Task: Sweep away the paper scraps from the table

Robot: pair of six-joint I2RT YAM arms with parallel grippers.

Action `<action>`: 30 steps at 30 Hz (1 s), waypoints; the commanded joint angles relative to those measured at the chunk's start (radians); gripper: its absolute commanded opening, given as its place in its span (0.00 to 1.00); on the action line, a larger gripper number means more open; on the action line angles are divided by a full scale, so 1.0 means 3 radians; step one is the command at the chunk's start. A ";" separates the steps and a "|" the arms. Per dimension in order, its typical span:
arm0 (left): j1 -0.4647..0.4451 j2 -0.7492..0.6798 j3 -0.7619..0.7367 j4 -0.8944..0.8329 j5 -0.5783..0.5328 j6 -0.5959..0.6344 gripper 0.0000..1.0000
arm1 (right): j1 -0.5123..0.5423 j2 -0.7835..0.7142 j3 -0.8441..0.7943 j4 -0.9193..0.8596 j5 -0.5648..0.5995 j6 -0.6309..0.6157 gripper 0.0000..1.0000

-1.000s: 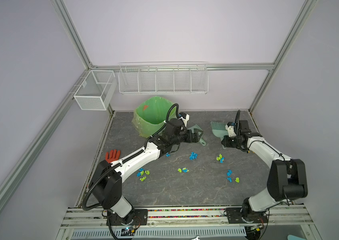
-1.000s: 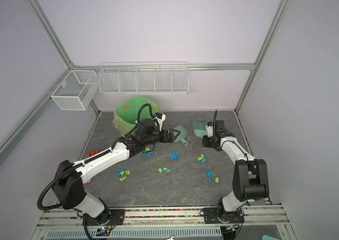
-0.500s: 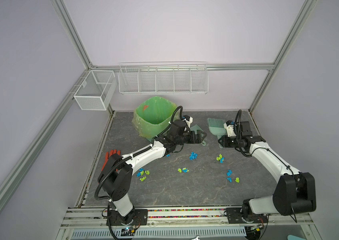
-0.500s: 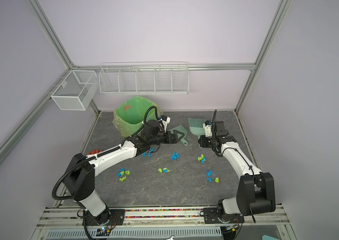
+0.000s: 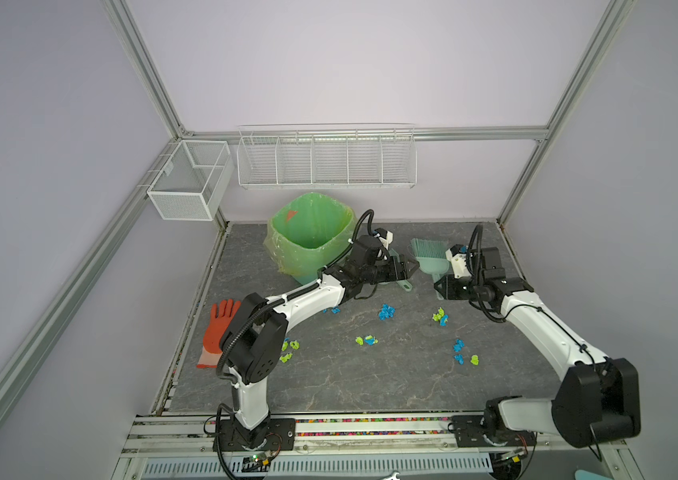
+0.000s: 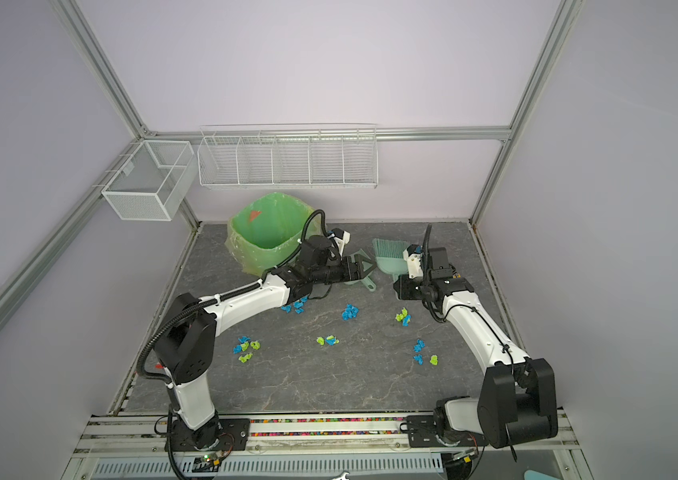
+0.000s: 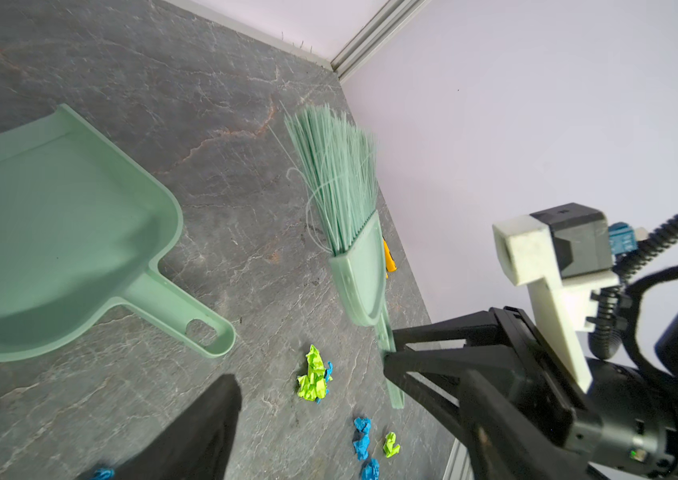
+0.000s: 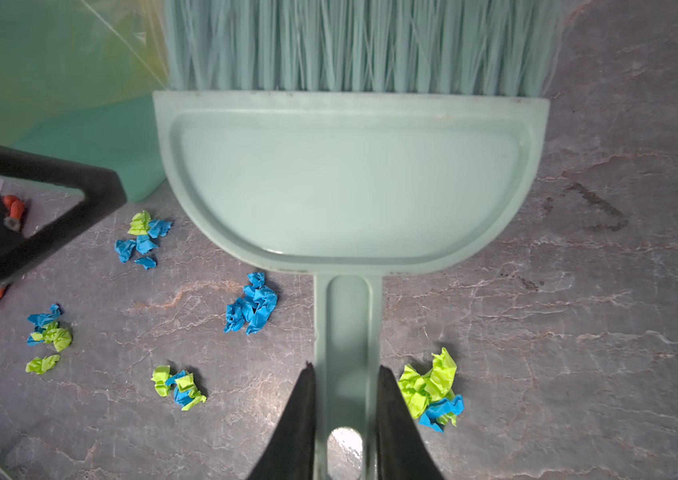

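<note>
Blue and lime paper scraps (image 5: 387, 311) (image 6: 349, 311) lie in small clusters across the dark veined table (image 5: 370, 382), and also show in the right wrist view as paper scraps (image 8: 252, 303). My right gripper (image 8: 347, 399) (image 5: 439, 286) is shut on the handle of a mint-green brush (image 8: 350, 178) (image 5: 428, 253), whose bristles point to the back wall. My left gripper (image 5: 410, 268) (image 6: 366, 266) is open, just above the handle of the mint dustpan (image 7: 50, 249) (image 6: 369, 284). Both of its fingers (image 7: 204, 424) show in the left wrist view, short of the handle's loop.
A green-lined bin (image 5: 310, 232) stands at the back, close behind my left arm. An orange-red glove (image 5: 219, 328) lies at the table's left edge. Two white wire baskets (image 5: 325, 158) (image 5: 190, 178) hang on the walls. Metal rails run along the front.
My left gripper has reached further right over the dustpan's handle and its jaws have narrowed a little. My right gripper has shifted slightly left and nearer, with the brush in it.
</note>
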 commanded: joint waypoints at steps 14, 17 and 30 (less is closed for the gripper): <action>-0.0088 0.0362 0.0348 0.0121 0.0047 -0.0132 0.71 | 0.0194 -0.0115 -0.0161 0.0207 -0.0088 0.0069 0.07; -0.0095 0.0389 0.0391 0.0099 0.0066 -0.0129 0.68 | 0.0204 -0.0128 -0.0161 0.0204 -0.0042 0.0058 0.07; -0.0102 0.0435 0.0335 0.0241 0.0055 -0.0228 0.48 | 0.0234 -0.0176 -0.0197 0.0288 -0.0126 0.0082 0.07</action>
